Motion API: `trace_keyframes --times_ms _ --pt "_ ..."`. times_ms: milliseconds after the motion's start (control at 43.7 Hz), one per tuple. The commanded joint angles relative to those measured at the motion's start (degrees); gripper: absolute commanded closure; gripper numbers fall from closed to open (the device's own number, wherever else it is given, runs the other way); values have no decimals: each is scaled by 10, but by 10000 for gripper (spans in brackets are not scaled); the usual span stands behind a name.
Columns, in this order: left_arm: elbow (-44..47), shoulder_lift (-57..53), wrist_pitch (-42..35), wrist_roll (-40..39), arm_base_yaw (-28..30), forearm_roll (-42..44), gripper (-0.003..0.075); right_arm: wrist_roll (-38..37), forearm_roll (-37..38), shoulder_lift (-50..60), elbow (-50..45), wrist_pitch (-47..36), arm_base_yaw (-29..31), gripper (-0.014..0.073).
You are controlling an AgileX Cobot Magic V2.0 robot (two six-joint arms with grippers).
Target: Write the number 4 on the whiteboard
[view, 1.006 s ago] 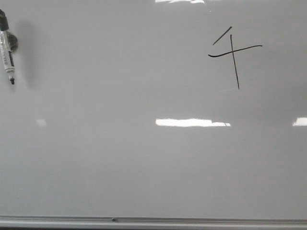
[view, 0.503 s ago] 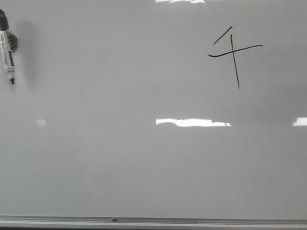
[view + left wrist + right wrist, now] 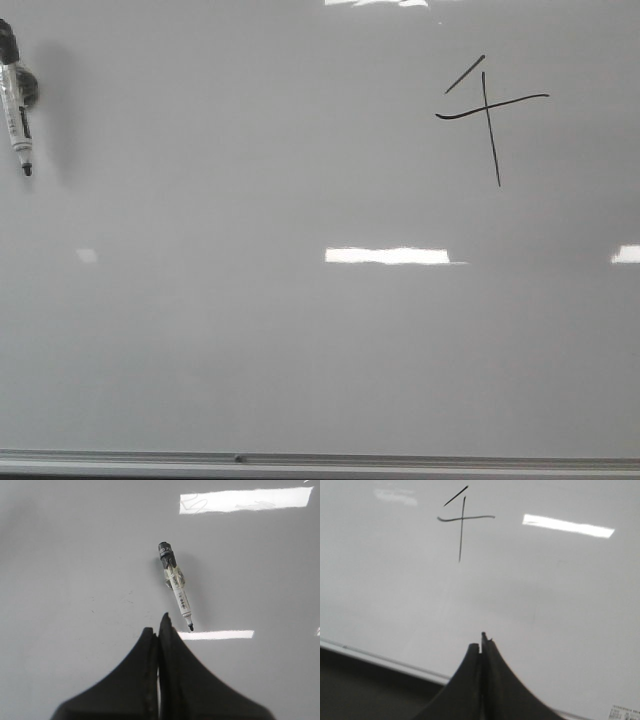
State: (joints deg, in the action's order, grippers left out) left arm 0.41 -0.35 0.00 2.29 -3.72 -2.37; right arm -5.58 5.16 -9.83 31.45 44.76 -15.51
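The number 4 (image 3: pixel 485 112) is drawn in thin black lines at the upper right of the whiteboard (image 3: pixel 300 330). It also shows in the right wrist view (image 3: pixel 462 519). A white-and-black marker pen (image 3: pixel 17 110) lies at the far left of the board, its tip uncapped; it also shows in the left wrist view (image 3: pixel 176 585). My left gripper (image 3: pixel 158 625) is shut and empty, well back from the pen. My right gripper (image 3: pixel 481 642) is shut and empty, above the board near its metal edge, well back from the 4. Neither gripper shows in the front view.
The board's thin metal bottom edge (image 3: pixel 320 461) runs along the front. Bright light reflections (image 3: pixel 390 256) lie across the board's middle. In the right wrist view a dark area (image 3: pixel 365 685) lies beyond the board's edge.
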Motion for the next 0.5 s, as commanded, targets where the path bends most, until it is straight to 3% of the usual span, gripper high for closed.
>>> trace_keyframes --times_ms 0,229,480 --pt "3 -9 -50 -1 -4 -6 741 6 12 34 -56 -147 44 665" --pt "3 -9 -50 -1 -4 -6 741 6 9 113 -234 -336 116 665" --pt "3 -9 -50 -1 -4 -6 741 6 -3 115 -322 -455 140 665"
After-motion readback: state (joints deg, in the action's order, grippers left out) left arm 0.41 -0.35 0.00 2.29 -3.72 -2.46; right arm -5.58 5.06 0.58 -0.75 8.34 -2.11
